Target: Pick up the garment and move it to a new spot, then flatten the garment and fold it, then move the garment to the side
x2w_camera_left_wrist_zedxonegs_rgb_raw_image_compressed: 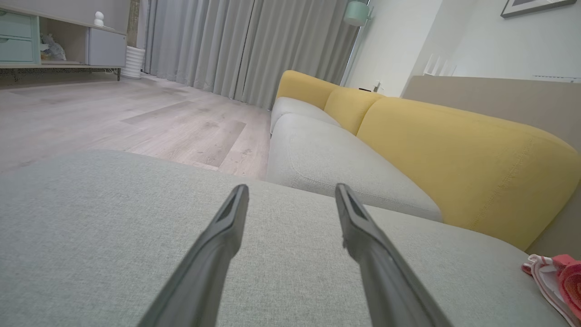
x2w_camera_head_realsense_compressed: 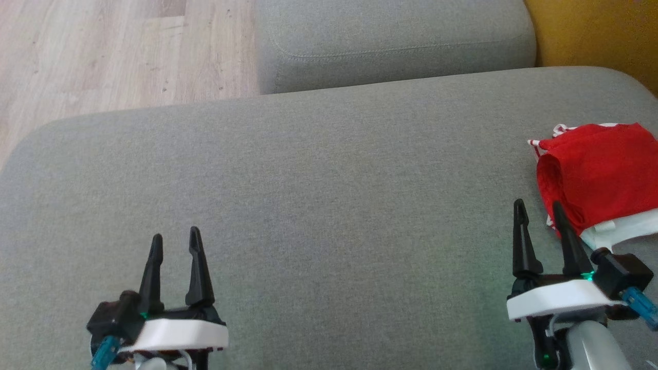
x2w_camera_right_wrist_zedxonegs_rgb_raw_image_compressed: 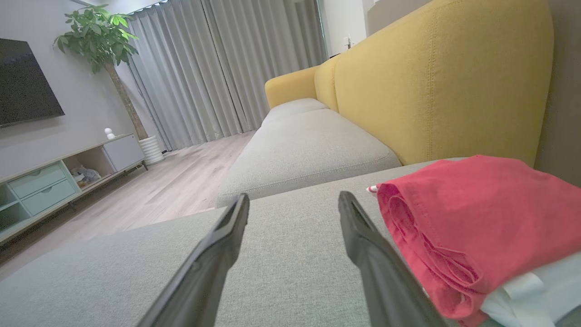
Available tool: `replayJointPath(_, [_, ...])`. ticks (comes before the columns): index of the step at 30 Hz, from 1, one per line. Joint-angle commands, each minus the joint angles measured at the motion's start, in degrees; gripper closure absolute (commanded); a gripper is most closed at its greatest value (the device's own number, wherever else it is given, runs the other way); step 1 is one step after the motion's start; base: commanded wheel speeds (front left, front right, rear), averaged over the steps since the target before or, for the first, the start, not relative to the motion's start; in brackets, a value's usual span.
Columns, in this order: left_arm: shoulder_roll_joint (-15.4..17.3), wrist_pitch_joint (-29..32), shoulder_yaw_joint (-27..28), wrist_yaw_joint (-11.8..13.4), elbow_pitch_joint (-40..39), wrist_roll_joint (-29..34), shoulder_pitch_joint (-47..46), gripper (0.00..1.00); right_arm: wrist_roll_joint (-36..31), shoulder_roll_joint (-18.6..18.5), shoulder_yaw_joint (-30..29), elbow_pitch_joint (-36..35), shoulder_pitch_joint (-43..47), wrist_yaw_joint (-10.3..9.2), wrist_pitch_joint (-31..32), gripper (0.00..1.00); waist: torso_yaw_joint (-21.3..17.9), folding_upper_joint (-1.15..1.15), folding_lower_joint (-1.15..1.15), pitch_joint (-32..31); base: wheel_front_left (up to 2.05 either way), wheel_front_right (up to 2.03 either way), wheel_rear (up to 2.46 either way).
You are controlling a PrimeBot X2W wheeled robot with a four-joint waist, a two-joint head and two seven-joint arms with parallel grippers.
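Right tool [x2w_camera_head_realsense_compressed: 538, 204] stands open, its two dark fingers spread wide with bare grey fabric showing between them. It sits just beside the garment [x2w_camera_head_realsense_compressed: 599, 174], off the garment's near left corner. In the head view the finger [x2w_camera_head_realsense_compressed: 568, 241] nearer the garment crosses the red cloth's lower left edge; whether it touches cannot be told. The right wrist view puts the same tool [x2w_camera_right_wrist_zedxonegs_rgb_raw_image_compressed: 294, 196] alongside the garment [x2w_camera_right_wrist_zedxonegs_rgb_raw_image_compressed: 476, 213], with the rolled red fold next to the finger on that side and the other finger farther from it.

The garment is a folded red piece with a white layer showing under its near edge and a red-and-white striped trim at its far left corner. It rests on a wide grey cushion [x2w_camera_head_realsense_compressed: 308, 180], which stretches away to the garment's left. A yellow backrest [x2w_camera_right_wrist_zedxonegs_rgb_raw_image_compressed: 431, 81] rises just behind the garment.

Left tool [x2w_camera_head_realsense_compressed: 176, 234] is open too, fingers parted, and stands well apart from the garment, far off to its left over the same cushion. In the left wrist view this tool [x2w_camera_left_wrist_zedxonegs_rgb_raw_image_compressed: 291, 188] points across the grey fabric, and a bit of the garment [x2w_camera_left_wrist_zedxonegs_rgb_raw_image_compressed: 558, 277] shows at the lower right corner.
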Motion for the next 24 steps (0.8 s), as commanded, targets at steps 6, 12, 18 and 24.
replayJointPath(6, [0.1, -0.5, 2.3, 0.1, -2.0, -2.0, -1.6, 0.00, 0.2, -0.3, 2.2, -1.5, -2.1, -0.04, -0.8, 0.00, 0.1, 0.00, 0.00, 0.1, 0.00, 0.00, 0.00])
replayJointPath(12, [0.1, -0.5, 1.8, -0.7, -0.7, -4.3, -1.5, 0.00, -1.3, -0.3, 2.5, -0.9, -2.5, -0.04, -0.8, 0.00, 0.0, 0.00, 0.00, 0.2, 0.00, 0.00, 0.00])
replayJointPath(18, [0.1, -0.5, 1.7, -0.8, -0.3, -4.9, -1.6, 0.00, -2.0, -0.3, 2.9, -0.7, -2.5, -0.04, -0.8, 0.00, -0.2, 0.00, 0.00, 0.3, 0.00, 0.00, 0.00])
replayJointPath(24, [0.0, 0.1, 0.1, -0.8, 2.9, -5.1, 0.2, 1.00, -2.0, 0.0, 2.0, 2.6, 0.3, 0.00, 0.1, 1.00, -0.3, 0.00, 0.00, 0.4, 0.00, 0.00, 0.00])
